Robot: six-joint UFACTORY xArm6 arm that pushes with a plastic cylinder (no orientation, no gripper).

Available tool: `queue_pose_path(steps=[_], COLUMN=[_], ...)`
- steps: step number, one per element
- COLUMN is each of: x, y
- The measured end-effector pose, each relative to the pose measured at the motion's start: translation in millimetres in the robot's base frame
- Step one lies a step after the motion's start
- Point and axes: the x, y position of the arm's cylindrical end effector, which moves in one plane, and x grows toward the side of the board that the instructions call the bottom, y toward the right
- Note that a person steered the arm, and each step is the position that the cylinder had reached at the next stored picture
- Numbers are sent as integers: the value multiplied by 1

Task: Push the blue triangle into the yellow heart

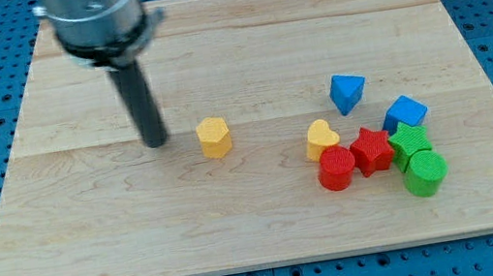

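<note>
The blue triangle (347,92) lies on the wooden board right of centre, a short way up and to the right of the yellow heart (320,138), with a small gap between them. My tip (156,142) rests on the board at the view's left-centre, far left of both. It stands just left of a yellow hexagon (214,137), not touching it.
A red cylinder (335,168) and a red star (371,150) sit against the heart's lower right. A blue cube (405,114), a green star (411,142) and a green cylinder (424,172) cluster further right. The board's edge (275,263) runs along the bottom.
</note>
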Motion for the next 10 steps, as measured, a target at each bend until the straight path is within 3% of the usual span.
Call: queue_pose_path(steps=[1,2,3,4,5,6,7,8,9,10], x=[1,-23,-85,-82,-28,-70,-52,-4,-62,-69], y=[105,91,132,249,231,209,194,204,208,134])
